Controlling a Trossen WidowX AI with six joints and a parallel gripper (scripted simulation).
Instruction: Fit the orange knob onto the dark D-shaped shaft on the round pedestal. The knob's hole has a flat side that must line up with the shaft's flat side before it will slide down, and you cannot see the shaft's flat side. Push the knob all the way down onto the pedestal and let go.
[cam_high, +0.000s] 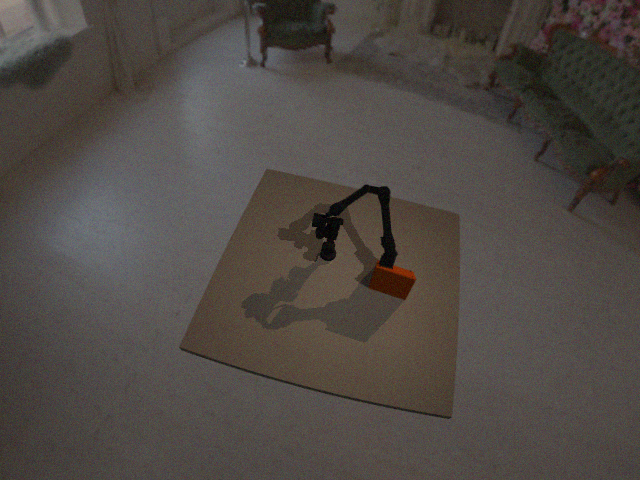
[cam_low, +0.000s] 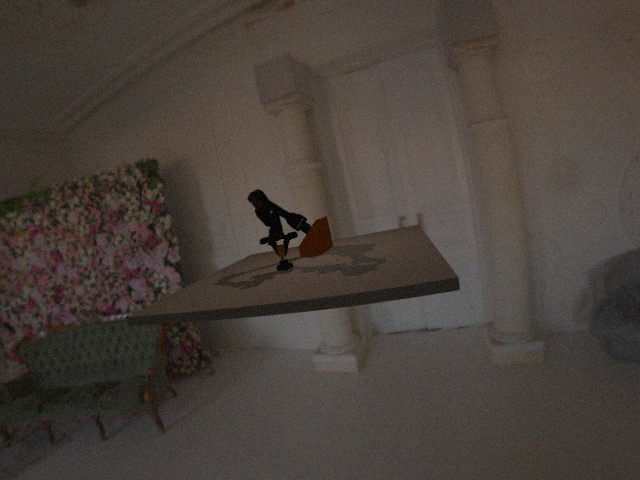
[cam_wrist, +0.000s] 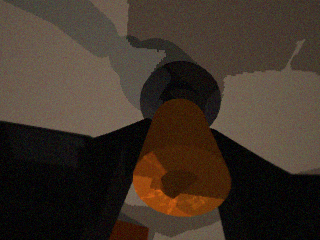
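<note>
1. My jaws (cam_high: 327, 238) (cam_low: 281, 251) were pinching the orange knob (cam_low: 281, 250) (cam_wrist: 180, 130) upright, presumably to keep its bore facing down while I sought the flat.
2. The knob was above the round pedestal (cam_high: 327, 252) (cam_low: 284, 265) (cam_wrist: 155, 92), inward from the counter's (cam_high: 320, 361) (cam_low: 423, 268) (cam_wrist: 50, 75) edges, nearer the edge toward the armchair (cam_high: 295, 31) than the opposite one. I could not tell whether it touched the shaft.
3. I judged alignment and full seating still undone.
4. No brands, labels or writing were legible.

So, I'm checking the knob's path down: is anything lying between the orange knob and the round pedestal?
Nothing foreign shows there in the exterior view: just below the orange knob, only the pedestal's dark shaft appears, above the round pedestal.
</note>
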